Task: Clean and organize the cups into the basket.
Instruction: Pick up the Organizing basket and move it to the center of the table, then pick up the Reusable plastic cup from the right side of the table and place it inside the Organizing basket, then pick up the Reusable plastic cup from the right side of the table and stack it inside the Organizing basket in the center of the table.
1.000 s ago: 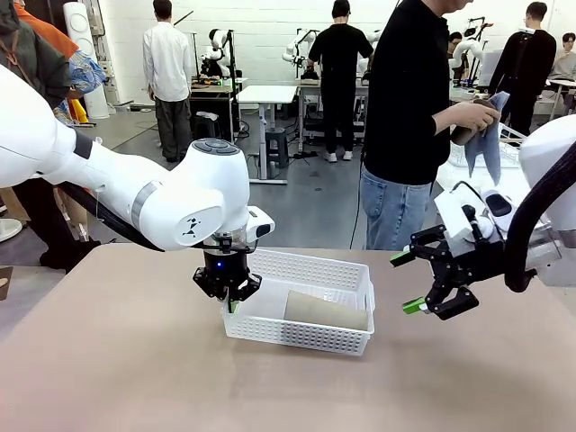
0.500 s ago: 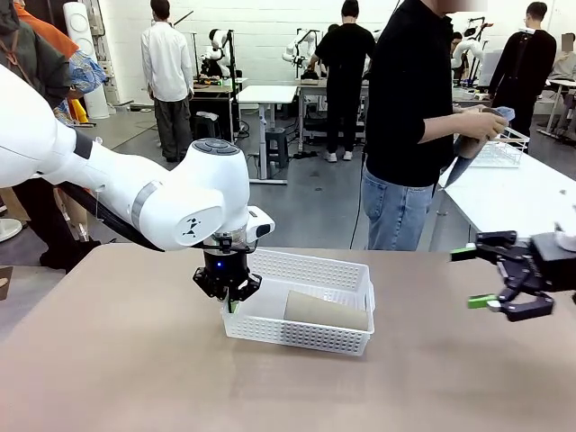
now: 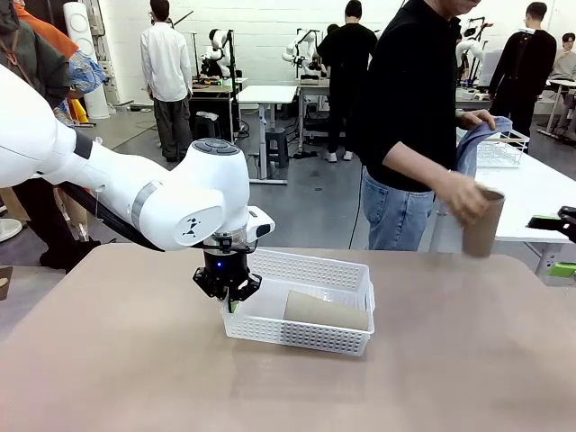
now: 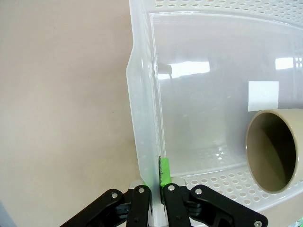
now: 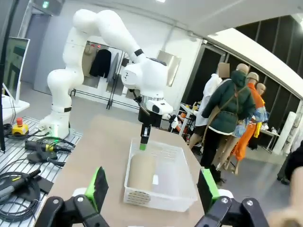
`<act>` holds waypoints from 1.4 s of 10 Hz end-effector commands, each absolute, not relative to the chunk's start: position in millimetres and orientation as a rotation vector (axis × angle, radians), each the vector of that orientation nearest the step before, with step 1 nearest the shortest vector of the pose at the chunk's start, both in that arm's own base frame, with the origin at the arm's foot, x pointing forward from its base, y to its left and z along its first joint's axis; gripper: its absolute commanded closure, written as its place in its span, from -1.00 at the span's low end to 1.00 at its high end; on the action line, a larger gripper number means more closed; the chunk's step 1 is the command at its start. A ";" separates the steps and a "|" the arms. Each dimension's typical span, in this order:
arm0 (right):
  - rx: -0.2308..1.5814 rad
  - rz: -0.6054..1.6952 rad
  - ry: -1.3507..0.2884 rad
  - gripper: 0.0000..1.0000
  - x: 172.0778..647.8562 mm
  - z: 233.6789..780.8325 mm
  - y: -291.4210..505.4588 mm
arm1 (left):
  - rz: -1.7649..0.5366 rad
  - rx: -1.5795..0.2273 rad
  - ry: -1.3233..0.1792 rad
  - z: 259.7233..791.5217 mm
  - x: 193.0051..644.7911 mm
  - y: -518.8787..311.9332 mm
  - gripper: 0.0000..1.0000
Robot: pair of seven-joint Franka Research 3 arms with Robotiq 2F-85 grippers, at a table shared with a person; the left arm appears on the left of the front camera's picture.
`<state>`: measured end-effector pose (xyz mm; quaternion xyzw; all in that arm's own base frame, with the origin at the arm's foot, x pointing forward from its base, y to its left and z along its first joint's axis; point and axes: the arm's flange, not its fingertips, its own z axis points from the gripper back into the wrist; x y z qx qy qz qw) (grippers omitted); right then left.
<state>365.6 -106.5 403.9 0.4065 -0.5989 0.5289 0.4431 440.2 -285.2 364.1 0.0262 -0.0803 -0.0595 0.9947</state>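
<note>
- Pins basket (image 3: 297, 333) wall with left fingers (image 4: 164, 172) clenched, steadying it.
- Holds right fingers (image 5: 99, 187) spread wide; should close squarely around tan cup (image 3: 483, 225) in person's hand (image 3: 463, 195), mid-height.

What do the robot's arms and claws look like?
The left arm is glossy white with rounded shells, a grey joint ring and small black marks. The left claw is black, under a blue light. The right claw is black with green pads.
</note>
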 end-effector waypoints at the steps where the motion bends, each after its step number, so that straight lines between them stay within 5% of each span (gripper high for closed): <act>1: 0.940 1.341 -1.373 -1.00 370.3 341.6 -109.2 | -0.124 0.065 -0.172 364.5 440.2 -286.1 1.00; 2: 1.008 1.312 -1.485 -1.00 365.6 403.9 -106.5 | -0.124 0.065 -0.172 364.5 440.2 -286.1 1.00; 14: 1.008 1.312 -1.485 -1.00 365.6 403.9 -106.5 | -0.124 0.065 -0.172 364.5 440.2 -286.1 1.00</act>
